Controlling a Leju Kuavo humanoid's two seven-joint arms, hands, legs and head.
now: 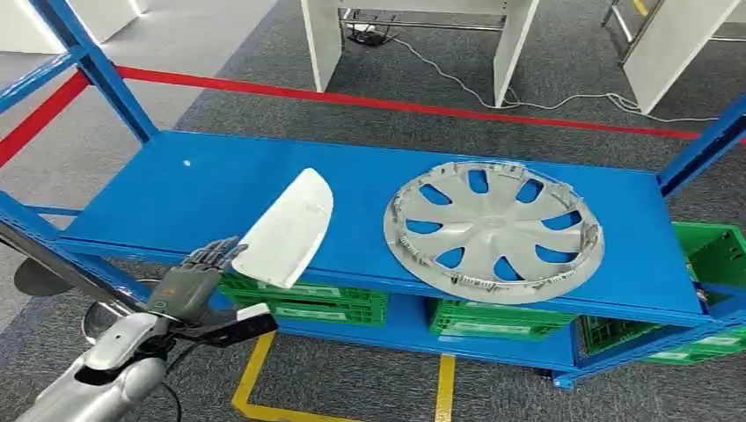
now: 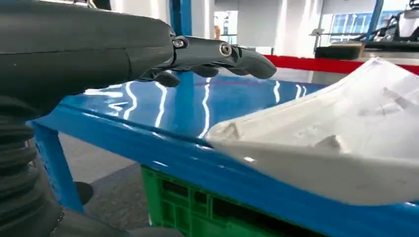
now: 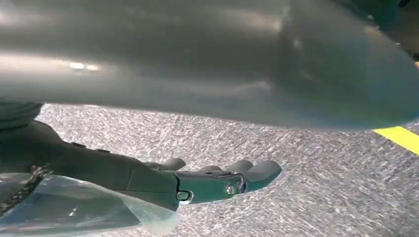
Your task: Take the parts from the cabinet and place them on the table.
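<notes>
A white curved plastic part (image 1: 288, 228) lies on the blue cabinet shelf (image 1: 211, 189), overhanging its front edge. To its right on the same shelf lies a silver wheel cover (image 1: 493, 230), also jutting past the front edge. My left hand (image 1: 195, 272) is just left of and below the white part's near end, fingers apart, holding nothing. In the left wrist view the fingers (image 2: 217, 54) reach over the shelf beside the white part (image 2: 341, 143) without touching it. My right hand (image 3: 197, 180) hangs over the grey carpet, fingers stretched out and empty.
Green crates (image 1: 308, 301) sit on the lower level under the shelf, one more (image 1: 713, 264) at the right. Blue uprights (image 1: 97, 66) frame the cabinet. Red tape (image 1: 396, 104) crosses the carpet behind; yellow tape (image 1: 255, 374) marks the floor in front. White table legs (image 1: 510, 44) stand beyond.
</notes>
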